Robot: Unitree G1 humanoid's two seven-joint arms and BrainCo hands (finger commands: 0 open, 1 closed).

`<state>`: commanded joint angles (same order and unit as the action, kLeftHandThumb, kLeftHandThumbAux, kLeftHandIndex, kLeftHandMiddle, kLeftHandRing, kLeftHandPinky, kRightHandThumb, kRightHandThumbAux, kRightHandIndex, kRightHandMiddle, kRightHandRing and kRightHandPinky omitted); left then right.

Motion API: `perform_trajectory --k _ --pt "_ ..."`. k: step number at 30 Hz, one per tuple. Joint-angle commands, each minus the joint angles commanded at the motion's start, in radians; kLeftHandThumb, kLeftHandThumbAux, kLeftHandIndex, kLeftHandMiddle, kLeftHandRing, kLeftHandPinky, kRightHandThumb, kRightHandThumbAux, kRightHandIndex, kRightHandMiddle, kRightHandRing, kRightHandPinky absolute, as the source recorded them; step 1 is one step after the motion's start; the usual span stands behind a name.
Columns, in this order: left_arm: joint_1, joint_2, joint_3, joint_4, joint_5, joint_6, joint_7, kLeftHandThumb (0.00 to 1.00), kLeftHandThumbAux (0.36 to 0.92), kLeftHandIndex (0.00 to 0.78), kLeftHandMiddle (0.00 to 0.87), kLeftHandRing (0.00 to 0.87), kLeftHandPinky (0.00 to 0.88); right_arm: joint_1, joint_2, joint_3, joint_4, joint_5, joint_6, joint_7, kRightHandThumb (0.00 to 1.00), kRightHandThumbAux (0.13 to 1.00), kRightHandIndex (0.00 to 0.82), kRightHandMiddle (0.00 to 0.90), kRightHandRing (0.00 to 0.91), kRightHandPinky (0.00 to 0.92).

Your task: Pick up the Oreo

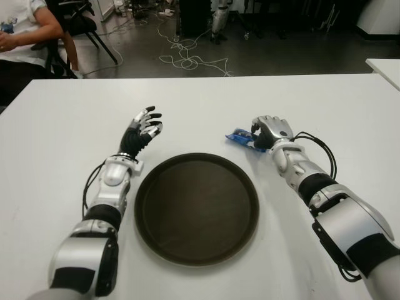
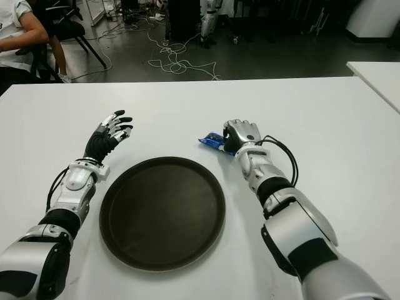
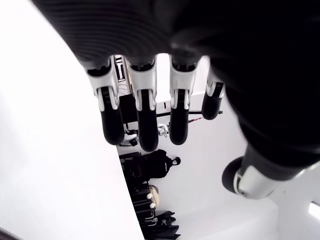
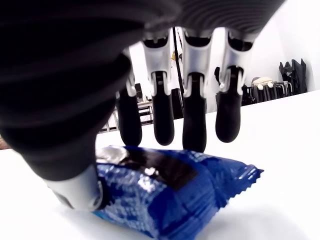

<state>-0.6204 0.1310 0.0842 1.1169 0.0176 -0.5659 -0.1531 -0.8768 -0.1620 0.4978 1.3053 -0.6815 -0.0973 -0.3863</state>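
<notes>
Oreo packet [image 1: 240,137] lies on the white table [image 1: 200,100], just past the tray's far right edge, under my right hand

I see the right hand [image 1: 270,132] curved over the blue wrapper; in the right wrist view four fingers [image 4: 194,131] arch above it and the thumb sits against its near side, but the contact points are hidden, so I cannot tell whether it is actually gripped. Part of the packet is covered from the head views. My left hand [image 1: 142,130] shows left of the dark round tray [image 1: 197,209], fingers spread, holding nothing. A seated person [image 1: 22,34] is cut off at the far left corner
</notes>
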Motion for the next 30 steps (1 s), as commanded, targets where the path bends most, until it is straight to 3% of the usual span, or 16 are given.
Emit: perform_trajectory --k 8,14,18,20,23,30 --pt "0.004 0.002 -0.005 -0.006 0.010 0.001 0.011 0.056 0.646 0.120 0.221 0.221 0.248 0.008 0.001 0.000 0.000 -0.002 -0.003 -0.002 0.284 0.758 0.508 0.559 0.552 0.574" --pt "0.008 0.001 -0.007 -0.015 0.014 0.009 0.026 0.065 0.646 0.113 0.219 0.222 0.245 0.014 0.002 0.004 0.005 -0.002 -0.002 0.042 0.222 0.687 0.424 0.518 0.549 0.541" --pt "0.010 0.000 -0.008 -0.020 0.013 0.015 0.028 0.070 0.647 0.109 0.217 0.219 0.240 0.011 0.003 0.025 0.012 -0.022 0.016 0.079 0.158 0.636 0.360 0.445 0.486 0.472" --pt "0.011 -0.001 -0.007 -0.022 0.011 0.018 0.027 0.070 0.648 0.110 0.218 0.218 0.240 0.008 0.005 0.043 0.017 -0.037 0.037 0.101 0.092 0.588 0.273 0.339 0.371 0.363" --pt "0.012 -0.002 -0.007 -0.025 0.010 0.021 0.026 0.067 0.645 0.108 0.216 0.217 0.235 0.006 0.005 0.056 0.017 -0.041 0.051 0.114 0.039 0.558 0.193 0.254 0.283 0.286" --pt "0.014 -0.004 -0.006 -0.024 0.010 0.010 0.031 0.063 0.632 0.117 0.221 0.221 0.245 0.000 0.006 0.100 0.018 -0.066 0.100 0.145 0.003 0.550 0.114 0.176 0.195 0.196"
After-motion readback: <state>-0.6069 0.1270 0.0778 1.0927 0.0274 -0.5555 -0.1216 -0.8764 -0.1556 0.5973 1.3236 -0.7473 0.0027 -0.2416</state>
